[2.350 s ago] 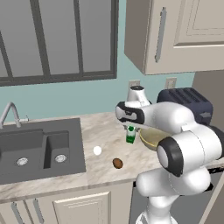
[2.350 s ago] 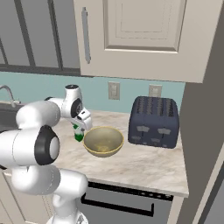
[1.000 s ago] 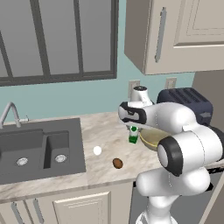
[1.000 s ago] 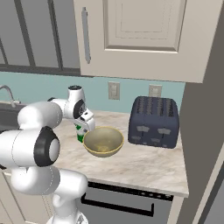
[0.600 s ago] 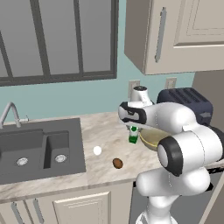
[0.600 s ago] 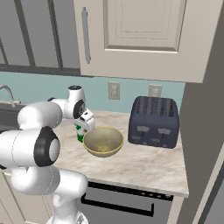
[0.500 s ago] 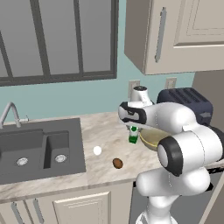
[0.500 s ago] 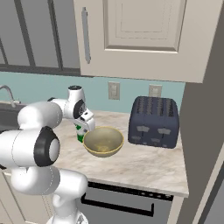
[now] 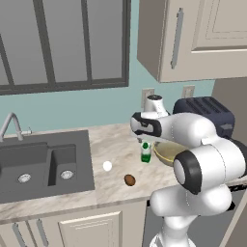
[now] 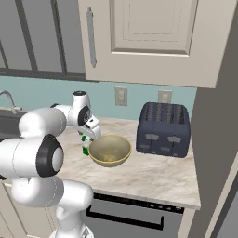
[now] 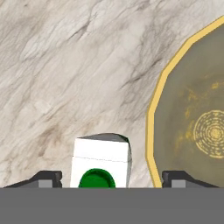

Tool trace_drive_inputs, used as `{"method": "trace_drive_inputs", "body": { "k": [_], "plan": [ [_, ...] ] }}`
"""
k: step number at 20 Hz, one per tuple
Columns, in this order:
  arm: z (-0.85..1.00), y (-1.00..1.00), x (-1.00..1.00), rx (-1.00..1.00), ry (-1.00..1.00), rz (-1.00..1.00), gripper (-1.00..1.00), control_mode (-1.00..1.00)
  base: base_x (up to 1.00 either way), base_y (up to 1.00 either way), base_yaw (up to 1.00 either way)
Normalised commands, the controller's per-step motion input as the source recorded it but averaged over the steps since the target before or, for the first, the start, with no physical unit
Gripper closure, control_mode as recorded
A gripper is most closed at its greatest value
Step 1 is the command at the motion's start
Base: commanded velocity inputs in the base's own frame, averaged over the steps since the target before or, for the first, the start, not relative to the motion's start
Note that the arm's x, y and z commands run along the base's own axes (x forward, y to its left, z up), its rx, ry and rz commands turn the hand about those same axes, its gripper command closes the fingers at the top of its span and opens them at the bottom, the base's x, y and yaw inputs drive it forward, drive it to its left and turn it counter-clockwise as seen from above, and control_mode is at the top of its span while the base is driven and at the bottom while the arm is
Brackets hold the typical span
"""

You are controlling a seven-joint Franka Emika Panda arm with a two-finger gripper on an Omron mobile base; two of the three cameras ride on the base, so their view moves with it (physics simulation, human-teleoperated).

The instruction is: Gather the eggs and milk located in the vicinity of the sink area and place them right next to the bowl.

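Note:
The milk carton stands upright on the counter, just left of the tan bowl. My gripper hangs straight above it, open. In the hand view its fingertips stand apart on either side of the milk, with a gap on each side, and the bowl rim is close beside the carton. From the right base view the milk sits against the bowl under my gripper. A white egg and a brown egg lie on the counter near the sink.
A dark toaster stands behind the bowl to its right. The chrome faucet rises at the far left of the sink. Wall cabinets hang above the counter. A dishwasher front lies below the counter edge.
The jaws have spread apart and let go of the milk carton, which now stands free beside the bowl. The arm has stayed in place.

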Motion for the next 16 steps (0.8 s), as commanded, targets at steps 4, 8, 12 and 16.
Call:
{"method": "trace_drive_inputs", "body": {
  "k": [4, 8, 12, 16],
  "plan": [
    [0.00, 0.00, 0.00, 0.00, 0.00, 0.00, -1.00, -1.00, 0.00, 0.00, 0.00],
    [0.00, 0.00, 0.00, 0.00, 0.00, 0.00, -1.00, -1.00, 0.00, 0.00, 0.00],
    [0.00, -0.01, 0.00, 0.00, 0.00, 0.00, -1.00, -1.00, 0.00, 0.00, 0.00],
    [0.00, 0.00, -0.28, 0.00, 0.00, 0.00, -1.00, -1.00, 0.00, 0.00, 0.00]
  ]
}}
